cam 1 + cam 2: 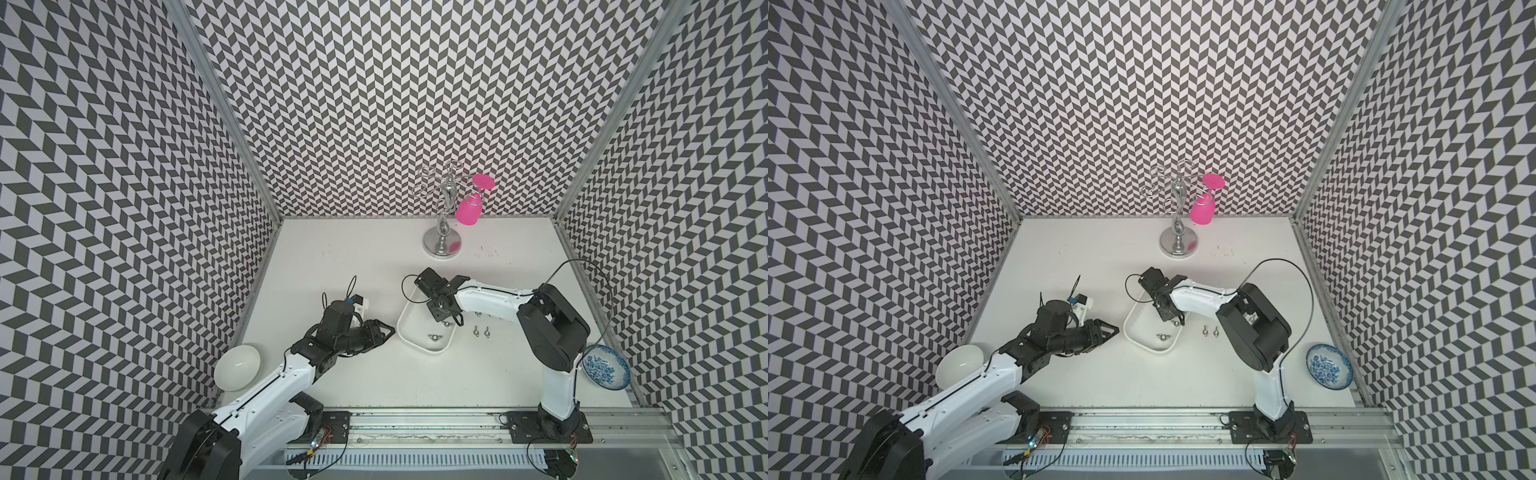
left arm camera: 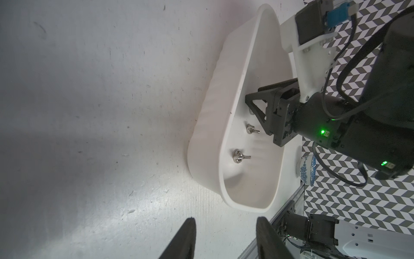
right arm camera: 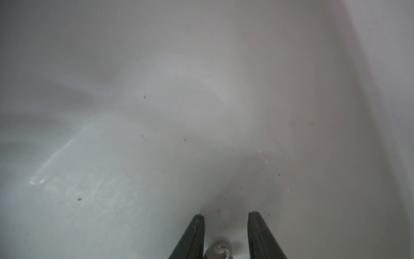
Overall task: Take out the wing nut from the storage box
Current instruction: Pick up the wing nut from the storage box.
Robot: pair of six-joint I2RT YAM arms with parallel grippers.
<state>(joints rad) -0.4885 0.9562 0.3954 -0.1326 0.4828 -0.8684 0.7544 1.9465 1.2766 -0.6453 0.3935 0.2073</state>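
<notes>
The white storage box (image 1: pixel 415 326) (image 1: pixel 1142 328) lies mid-table. A wing nut (image 1: pixel 432 338) (image 2: pixel 237 156) rests on its floor, with a second one (image 2: pixel 249 129) close by. My right gripper (image 1: pixel 439 313) (image 3: pixel 226 214) points down into the box, jaws apart. A wing nut (image 3: pixel 220 249) sits between its fingers; no clamping shows. The left gripper (image 1: pixel 384 332) (image 2: pixel 225 218) hovers low over the table left of the box (image 2: pixel 208 112), open and empty.
Several loose wing nuts (image 1: pixel 481 331) lie on the table right of the box. A white bowl (image 1: pixel 237 368) sits front left, a blue-patterned bowl (image 1: pixel 605 368) front right. A chrome rack (image 1: pixel 444 241) holding a pink glass (image 1: pixel 467 210) stands at the back.
</notes>
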